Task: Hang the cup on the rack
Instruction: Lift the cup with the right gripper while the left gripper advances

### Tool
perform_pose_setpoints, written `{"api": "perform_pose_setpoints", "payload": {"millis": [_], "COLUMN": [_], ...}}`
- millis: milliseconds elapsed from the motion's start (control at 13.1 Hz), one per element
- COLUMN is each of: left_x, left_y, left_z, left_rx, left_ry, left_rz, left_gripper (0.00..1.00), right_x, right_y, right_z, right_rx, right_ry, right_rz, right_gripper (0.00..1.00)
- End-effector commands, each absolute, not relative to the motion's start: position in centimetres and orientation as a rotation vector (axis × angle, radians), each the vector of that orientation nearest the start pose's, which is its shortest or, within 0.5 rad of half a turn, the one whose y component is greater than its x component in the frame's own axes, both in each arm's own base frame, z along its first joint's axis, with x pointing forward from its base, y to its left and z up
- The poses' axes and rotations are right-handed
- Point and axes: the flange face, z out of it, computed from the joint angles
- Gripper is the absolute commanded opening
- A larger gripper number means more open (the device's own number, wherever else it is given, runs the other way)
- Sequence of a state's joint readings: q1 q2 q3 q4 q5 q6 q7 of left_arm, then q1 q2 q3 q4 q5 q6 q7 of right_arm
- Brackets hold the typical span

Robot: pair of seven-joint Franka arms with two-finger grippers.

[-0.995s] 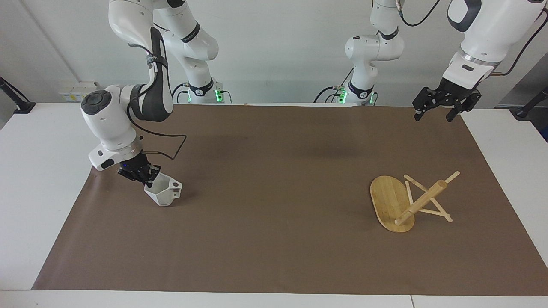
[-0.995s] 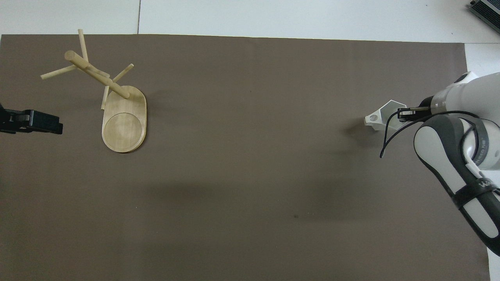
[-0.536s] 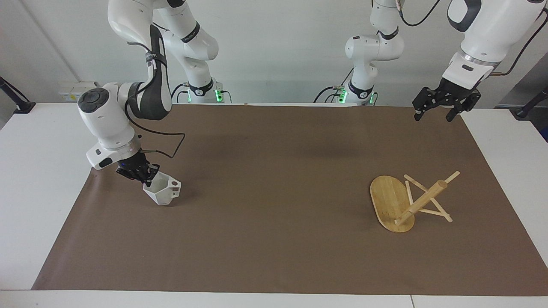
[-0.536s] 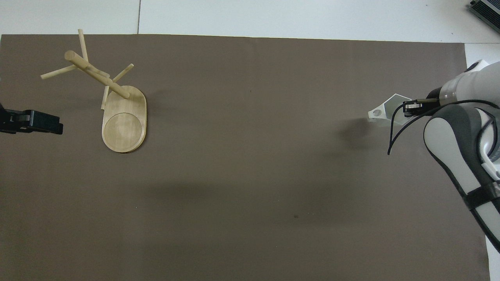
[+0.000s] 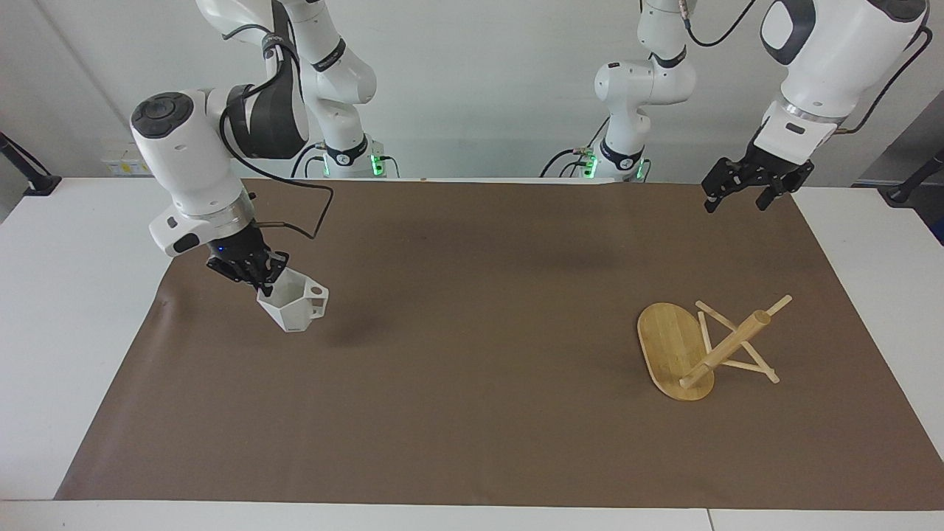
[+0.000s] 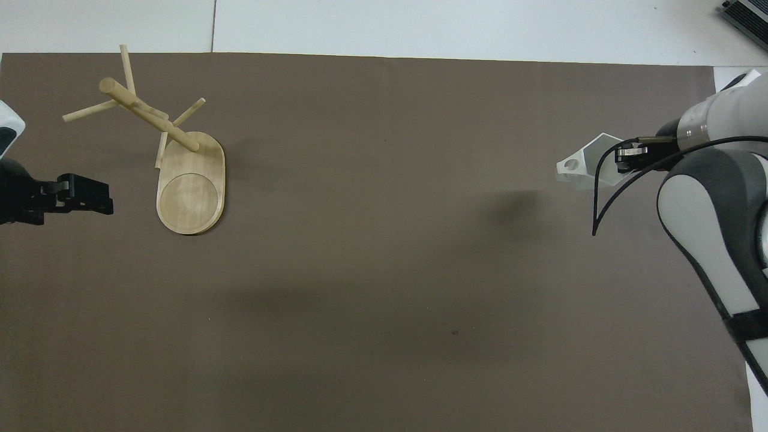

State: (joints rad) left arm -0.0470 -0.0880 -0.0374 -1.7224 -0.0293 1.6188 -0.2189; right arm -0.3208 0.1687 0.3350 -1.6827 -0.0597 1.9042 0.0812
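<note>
The white faceted cup (image 5: 295, 306) hangs tilted in the air over the mat at the right arm's end of the table, its handle pointing toward the table's middle. My right gripper (image 5: 259, 274) is shut on the cup's rim. In the overhead view the cup (image 6: 583, 167) sticks out from the right gripper (image 6: 627, 159). The bamboo rack (image 5: 693, 346) stands upright on the mat at the left arm's end, its oval base flat on the mat and its pegs up in the air; it also shows in the overhead view (image 6: 180, 162). My left gripper (image 5: 735, 198) is open and empty, up in the air over the mat's corner; it also shows in the overhead view (image 6: 99, 195).
A brown mat (image 5: 472, 413) covers most of the white table (image 5: 66, 310). The cup's shadow falls on the mat beneath it.
My right gripper has lifted the cup off the mat and carried it a little toward the table's middle. My left gripper has shifted slightly toward the rack.
</note>
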Motion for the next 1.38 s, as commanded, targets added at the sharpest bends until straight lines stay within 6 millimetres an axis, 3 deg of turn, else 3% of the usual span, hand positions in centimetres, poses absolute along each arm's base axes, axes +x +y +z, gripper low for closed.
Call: {"api": "perform_pose_setpoints", "payload": {"millis": [0,306,612,689,1071,1301], "left_x": [50.8,50.0,48.6,47.9,47.9,48.5], "left_y": [-5.4,-6.9,-9.0,-9.4,-10.4,-10.1], "left_z": [59.8,59.3,58.3,58.0,58.0,58.5], "left_rx": [-3.232,-3.249,-3.176,-3.207,-3.013,-2.865], "left_ry": [-0.471,-0.823,-1.108,-1.207,-1.714,-2.079], "left_rz": [0.081,0.156,0.251,0.351,0.496,0.664], "left_gripper": [1.00,1.00,1.00,1.00,1.00,1.00], "right_x": [61.8,61.4,61.2,61.2,61.2,60.6], "right_y": [-1.0,-0.6,-1.7,-2.2,-4.2,-3.7], "right_z": [52.8,55.2,56.8,56.8,57.5,57.6], "right_rx": [-3.137,-3.138,-3.141,-3.141,-3.160,-3.143], "right_ry": [0.113,0.100,0.114,0.097,-0.077,-0.109], "right_rz": [-0.067,-0.029,-0.014,-0.007,-0.027,0.025], "right_gripper": [0.00,0.00,0.00,0.00,0.00,0.00]}}
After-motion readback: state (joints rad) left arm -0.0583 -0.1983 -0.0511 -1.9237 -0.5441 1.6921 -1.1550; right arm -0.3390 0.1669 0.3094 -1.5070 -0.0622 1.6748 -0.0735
